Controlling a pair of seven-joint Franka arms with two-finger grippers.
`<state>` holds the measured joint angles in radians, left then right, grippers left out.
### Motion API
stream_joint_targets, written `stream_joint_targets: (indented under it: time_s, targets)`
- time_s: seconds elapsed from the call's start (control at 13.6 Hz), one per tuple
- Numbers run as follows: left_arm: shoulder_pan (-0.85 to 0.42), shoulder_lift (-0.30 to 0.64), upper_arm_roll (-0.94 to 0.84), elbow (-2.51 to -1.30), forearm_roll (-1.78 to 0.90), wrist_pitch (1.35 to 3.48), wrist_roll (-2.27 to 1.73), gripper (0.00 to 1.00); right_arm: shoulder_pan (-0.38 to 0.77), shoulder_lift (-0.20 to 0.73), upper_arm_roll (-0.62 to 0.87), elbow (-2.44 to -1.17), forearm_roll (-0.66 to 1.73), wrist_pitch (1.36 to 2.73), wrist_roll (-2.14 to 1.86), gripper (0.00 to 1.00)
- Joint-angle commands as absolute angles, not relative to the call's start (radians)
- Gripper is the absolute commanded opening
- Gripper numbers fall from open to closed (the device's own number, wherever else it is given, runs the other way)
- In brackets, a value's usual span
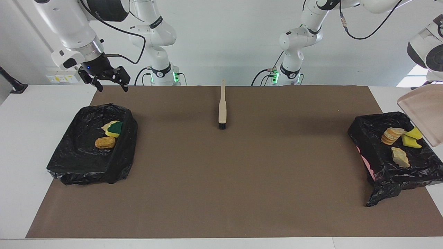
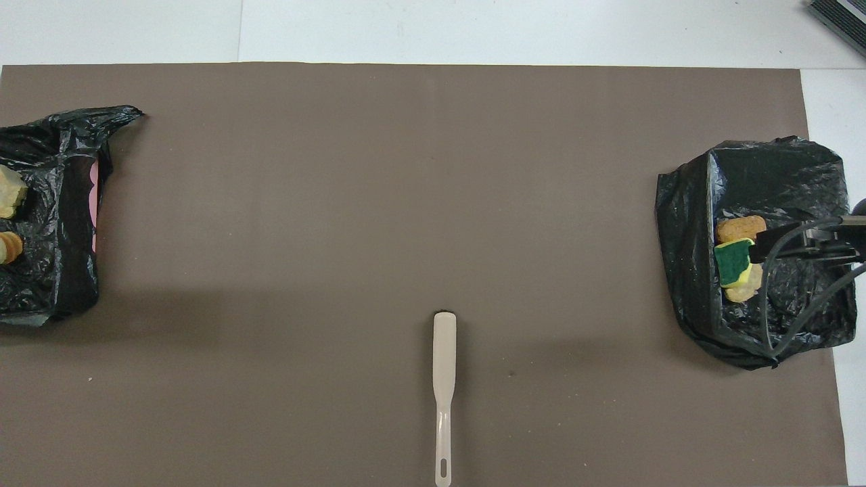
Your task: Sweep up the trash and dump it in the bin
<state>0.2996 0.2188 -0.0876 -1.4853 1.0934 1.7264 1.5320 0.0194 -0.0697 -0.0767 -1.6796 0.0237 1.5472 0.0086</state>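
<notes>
Two robot arms work a desk point(image 1: 34, 121) covered by a brown mat point(image 1: 277, 166), with a black-lined bin at each end. The trash now lies in the bins, and no scrap of any size shows on the mat.

The bin point(image 1: 367, 135) at the left arm's end holds a stack of crackers point(image 1: 391, 135), yellow sponge pieces point(image 1: 412, 139) and a bread lump point(image 1: 399, 157). The bin point(image 1: 79, 152) at the right arm's end holds a green-backed sponge point(image 1: 114, 128) and another bread lump point(image 1: 105, 142).

The dustpan point(image 1: 422, 110) hangs tilted over the rim of the left arm's bin, lip down and empty. The left gripper is out of frame, its fingers partly open, apparently on the dustpan's handle.

The right gripper point(image 1: 105, 81) hangs above its own bin, fingers spread and holding nothing.

The brush point(image 1: 222, 105) lies on the mat between the two arm bases. Its long axis runs straight toward the robots, handle end nearer them and bristles pointing away, about midway between the bins.

The dumping looks finished. What likely remains is setting the dustpan down, a job for the left arm (it already carries the dustpan), with the bin directly under the lowered lip.
</notes>
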Motion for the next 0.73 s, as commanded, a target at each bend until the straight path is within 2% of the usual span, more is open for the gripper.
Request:
stream_joint_targets:
  time_s: [0.0, 0.66]
  targets:
    - [0.262, 0.204, -0.078, -1.506, 0.933, 1.727, 1.496, 0.00, 0.008, -0.080, -0.069, -1.687, 0.018, 1.543, -0.009, 1.00]
    - [0.062, 0.201, -0.078, -1.529, 0.387, 1.637, 0.985, 0.00, 0.006, -0.080, -0.069, -1.687, 0.018, 1.543, -0.009, 1.00]
